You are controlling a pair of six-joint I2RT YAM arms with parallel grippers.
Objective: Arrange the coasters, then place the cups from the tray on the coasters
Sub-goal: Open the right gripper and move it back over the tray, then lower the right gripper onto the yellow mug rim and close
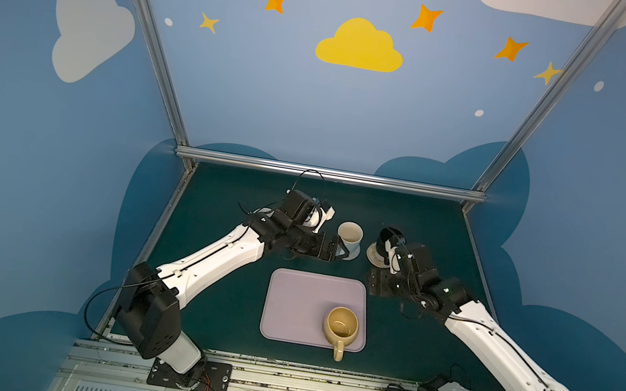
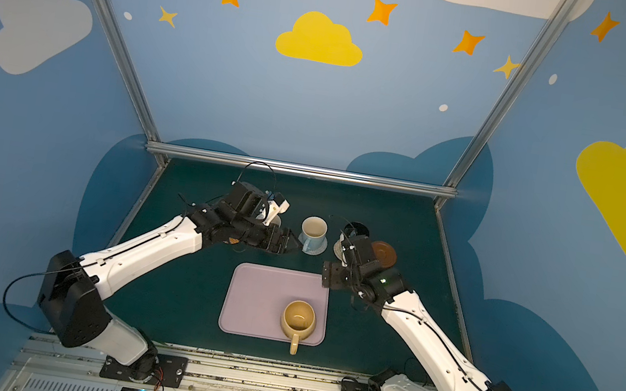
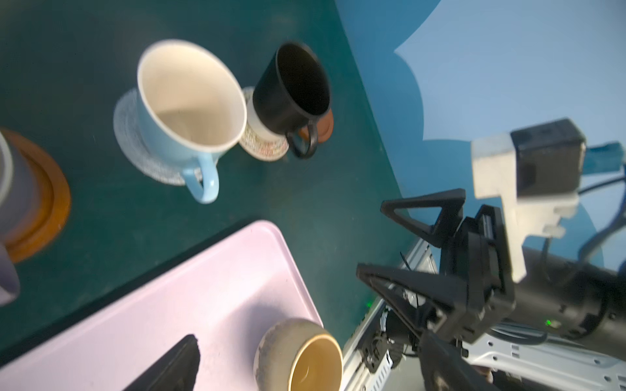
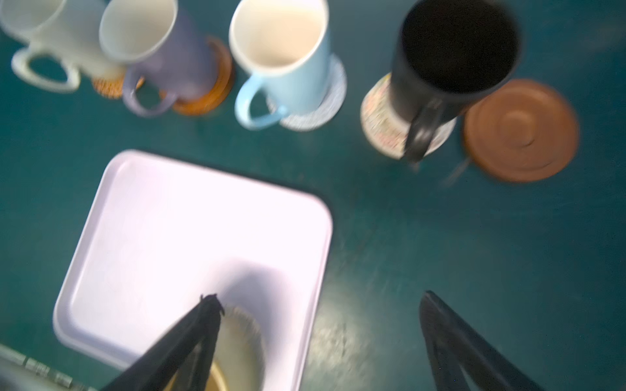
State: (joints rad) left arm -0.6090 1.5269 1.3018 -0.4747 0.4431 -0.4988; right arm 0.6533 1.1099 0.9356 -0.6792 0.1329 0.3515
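The mustard cup (image 1: 342, 327) (image 2: 297, 319) (image 3: 298, 355) stands on the lilac tray (image 1: 294, 307) (image 2: 253, 301) (image 4: 169, 220). In the right wrist view the cream cup (image 4: 50, 27), lavender cup (image 4: 162, 50), light blue cup (image 4: 288, 50) and black cup (image 4: 450, 57) each stand on a coaster. One brown wooden coaster (image 4: 521, 132) (image 2: 383, 253) lies bare beside the black cup. My left gripper (image 1: 334, 250) (image 3: 310, 338) hangs open and empty next to the blue cup (image 1: 350, 235). My right gripper (image 1: 375, 286) (image 4: 320, 296) is open and empty over the tray's right edge.
The green table (image 1: 406, 345) is walled by blue panels with a metal rail (image 1: 331, 174) at the back. My left arm (image 1: 217, 262) hides the cream and lavender cups in both top views.
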